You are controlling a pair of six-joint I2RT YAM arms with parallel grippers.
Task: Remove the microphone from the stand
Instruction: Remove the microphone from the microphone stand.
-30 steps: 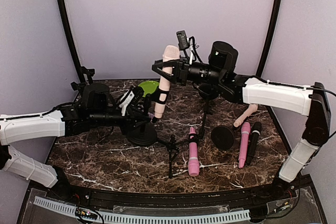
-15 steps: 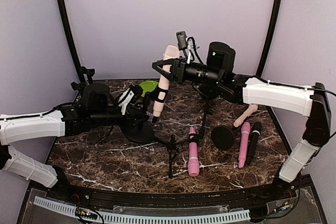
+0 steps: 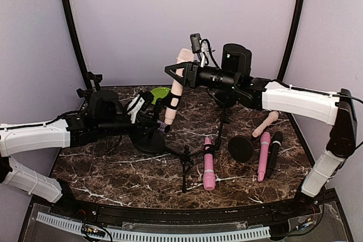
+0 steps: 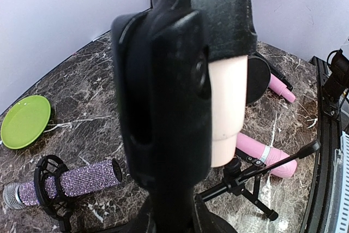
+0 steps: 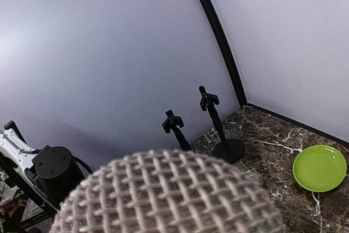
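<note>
A cream microphone (image 3: pixel 177 83) leans upright over the table, its body still passing through the black clip (image 3: pixel 173 104) of the stand (image 3: pixel 150 140) with the round black base. My right gripper (image 3: pixel 181 73) is shut on the microphone just below its mesh head (image 5: pixel 169 195), which fills the bottom of the right wrist view. My left gripper (image 3: pixel 151 118) is shut on the stand's pole high up. In the left wrist view the clip (image 4: pixel 163 96) looms close, with the microphone's lower end (image 4: pixel 229 118) showing beside it.
A green plate (image 3: pixel 160 93) lies at the back. Two pink microphones (image 3: pixel 209 162) (image 3: pixel 264 156), a black one (image 3: pixel 274 152) and a beige one (image 3: pixel 265 124) lie to the right, near a round-based stand (image 3: pixel 241 148) and a tripod stand (image 3: pixel 185 165). A glittery purple microphone (image 4: pixel 82 181) lies left.
My right gripper has moved the microphone only slightly. The stand's base has shifted slightly left.
</note>
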